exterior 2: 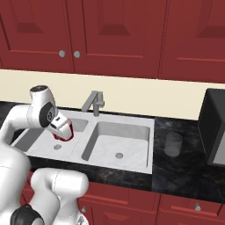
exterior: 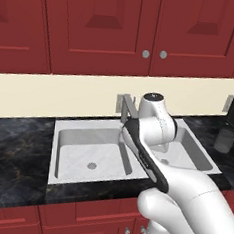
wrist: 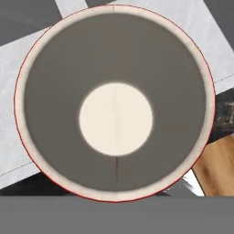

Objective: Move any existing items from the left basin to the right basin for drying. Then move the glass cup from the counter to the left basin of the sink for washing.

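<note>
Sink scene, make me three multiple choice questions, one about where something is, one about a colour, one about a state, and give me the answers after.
1. Where does the glass cup stand?
A. in the left basin
B. on the counter right of the sink
C. in the right basin

2. What colour is the outside of the cup at the gripper?
A. red
B. blue
C. green

3. What is the state of the right basin?
A. full of plates
B. holding the glass cup
C. bare, just its drain showing

Answers: 1 B, the grey tumbler sits on black worktop beside the sink. 2 A, the red cup shows red under the hand. 3 C, white floor and drain alone.
</note>
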Robot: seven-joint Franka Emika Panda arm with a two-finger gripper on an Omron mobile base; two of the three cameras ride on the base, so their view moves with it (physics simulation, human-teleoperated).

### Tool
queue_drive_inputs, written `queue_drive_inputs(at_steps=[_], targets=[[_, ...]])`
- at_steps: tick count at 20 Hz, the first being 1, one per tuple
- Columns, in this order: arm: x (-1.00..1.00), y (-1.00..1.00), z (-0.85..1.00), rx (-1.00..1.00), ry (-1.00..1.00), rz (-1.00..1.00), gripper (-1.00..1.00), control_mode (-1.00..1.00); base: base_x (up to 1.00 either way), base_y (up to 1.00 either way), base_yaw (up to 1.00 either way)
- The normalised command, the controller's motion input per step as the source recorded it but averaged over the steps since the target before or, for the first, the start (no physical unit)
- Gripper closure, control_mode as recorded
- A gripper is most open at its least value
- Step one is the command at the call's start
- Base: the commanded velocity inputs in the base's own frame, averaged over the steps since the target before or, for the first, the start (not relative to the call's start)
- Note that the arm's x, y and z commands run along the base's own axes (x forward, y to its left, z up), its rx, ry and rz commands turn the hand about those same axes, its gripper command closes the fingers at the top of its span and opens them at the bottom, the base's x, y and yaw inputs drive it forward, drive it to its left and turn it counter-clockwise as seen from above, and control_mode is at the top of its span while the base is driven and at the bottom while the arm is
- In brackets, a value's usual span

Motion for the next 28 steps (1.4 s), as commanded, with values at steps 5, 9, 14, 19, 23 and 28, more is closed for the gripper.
queue_drive_inputs(at_steps=[5, 9, 14, 19, 23, 28], targets=[[-0.01, -0.43, 0.00, 0.00, 0.00, 0.00, 1.00, -1.00, 0.00, 0.00, 0.00], [-0.03, -0.42, 0.00, 0.00, 0.00, 0.00, 1.00, -1.00, 0.00, 0.00, 0.00], [0.00, -0.55, 0.00, 0.00, 0.00, 0.00, 1.00, -1.00, 0.00, 0.00, 0.00], [0.01, -0.48, -0.06, 0.00, 0.00, 0.00, 1.00, -1.00, 0.00, 0.00, 0.00], [0.09, -0.26, -0.07, 0.00, 0.00, 0.00, 1.00, -1.00, 0.00, 0.00, 0.00], [0.21, -0.06, -0.10, 0.00, 0.00, 0.00, 1.00, -1.00, 0.00, 0.00, 0.00]])
